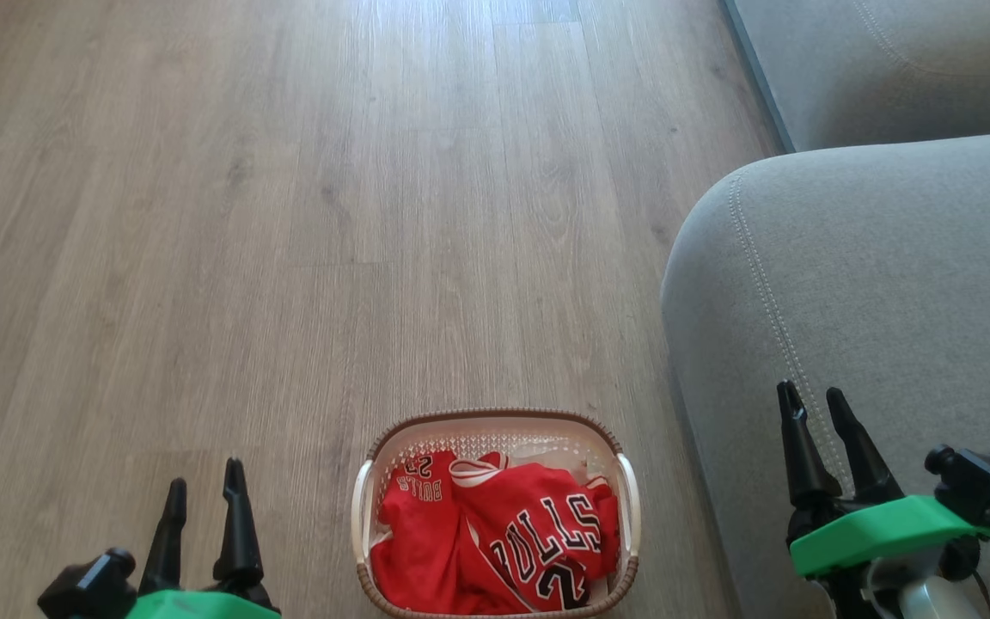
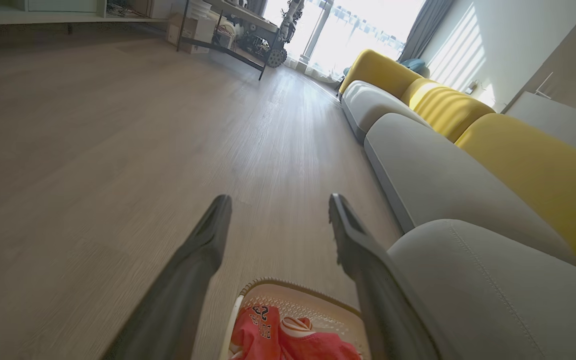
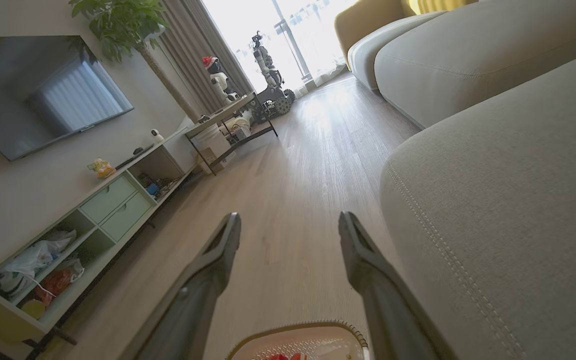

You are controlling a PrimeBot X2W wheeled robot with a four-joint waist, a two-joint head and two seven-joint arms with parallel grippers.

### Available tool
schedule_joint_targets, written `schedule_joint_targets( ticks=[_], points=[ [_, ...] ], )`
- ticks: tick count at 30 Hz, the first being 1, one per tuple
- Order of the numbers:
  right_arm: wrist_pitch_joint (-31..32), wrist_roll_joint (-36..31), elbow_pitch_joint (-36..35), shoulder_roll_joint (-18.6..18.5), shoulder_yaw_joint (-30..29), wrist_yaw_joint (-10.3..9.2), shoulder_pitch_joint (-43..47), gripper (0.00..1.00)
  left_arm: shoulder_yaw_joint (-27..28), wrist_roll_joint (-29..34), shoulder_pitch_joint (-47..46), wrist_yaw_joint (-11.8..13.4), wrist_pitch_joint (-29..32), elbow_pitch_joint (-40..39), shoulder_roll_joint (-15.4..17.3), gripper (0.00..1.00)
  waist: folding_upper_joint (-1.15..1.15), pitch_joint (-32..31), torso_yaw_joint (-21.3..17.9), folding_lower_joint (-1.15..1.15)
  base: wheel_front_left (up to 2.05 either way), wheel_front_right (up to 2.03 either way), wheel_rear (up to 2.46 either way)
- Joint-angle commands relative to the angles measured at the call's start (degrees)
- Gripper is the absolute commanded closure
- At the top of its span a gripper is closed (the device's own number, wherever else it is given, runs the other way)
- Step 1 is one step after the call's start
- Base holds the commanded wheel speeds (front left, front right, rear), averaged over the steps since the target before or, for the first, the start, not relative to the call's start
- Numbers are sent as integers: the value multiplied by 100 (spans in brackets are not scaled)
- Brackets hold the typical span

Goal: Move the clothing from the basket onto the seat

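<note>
Red "BULLS" clothing (image 1: 495,537) lies heaped in the small cream basket (image 1: 626,490) on the wood floor, at the bottom middle of the head view. The grey seat (image 1: 882,284) rises just right of the basket. My left gripper (image 1: 204,486) stands open over bare floor, left of the basket. My right gripper (image 1: 813,402) stands open above the seat's front edge. The left wrist view looks past that open gripper (image 2: 279,202) at the basket (image 2: 300,300), the clothing (image 2: 288,337) and the seat (image 2: 493,285). Between the open right gripper (image 3: 289,220) fingers shows the basket rim (image 3: 298,327) beside the seat (image 3: 508,200).
Wood floor stretches ahead and to the left. A second grey cushion (image 1: 899,60) lies further along, with yellow backrests (image 2: 538,170) behind. A TV cabinet (image 3: 93,210) lines the left wall, and a black-framed table (image 3: 233,125) and another robot (image 3: 268,75) stand near the window.
</note>
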Motion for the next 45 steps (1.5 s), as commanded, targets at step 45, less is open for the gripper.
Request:
schedule_joint_targets(
  ticks=[45],
  points=[
    [-112, -2909, 120, 429, -401, -1, -219, 0, -40, 2099, -161, 198, -624, 252, 110, 0, 0, 2, 14, 0, 0, 0, 0]
  ],
)
